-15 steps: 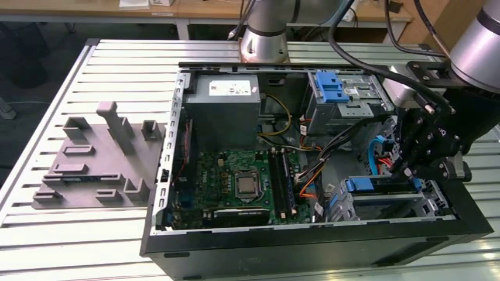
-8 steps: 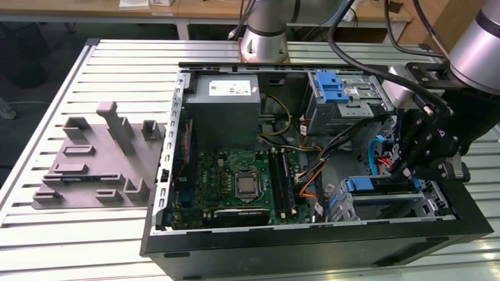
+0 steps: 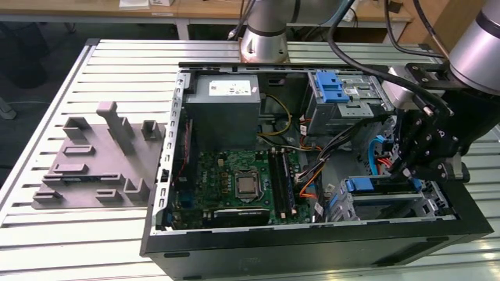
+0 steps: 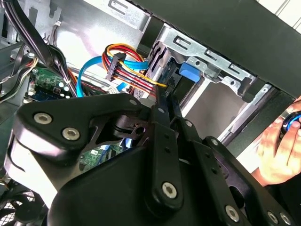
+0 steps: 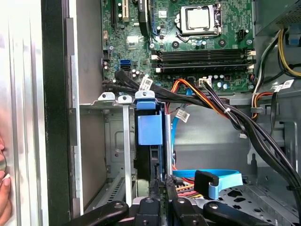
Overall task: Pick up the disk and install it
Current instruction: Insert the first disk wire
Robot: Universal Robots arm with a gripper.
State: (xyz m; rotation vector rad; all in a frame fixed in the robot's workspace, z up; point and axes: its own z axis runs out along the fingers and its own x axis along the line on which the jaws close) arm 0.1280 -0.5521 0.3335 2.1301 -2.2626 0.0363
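I see my gripper point(image 3: 410, 170) down in the open black computer case point(image 3: 312, 249), hemmed in by the silver drive cage point(image 5: 113, 155), a blue flat data cable point(image 5: 221, 178) and black cable bundles point(image 5: 254, 127).

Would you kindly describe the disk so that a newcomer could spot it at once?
Find the open black computer case on the slatted table. At its near corner on the exterior view's right, beside the gripper, the disk stands edge-on in the metal drive cage. Its smooth blue end tab sets it apart from the bare grey walls.
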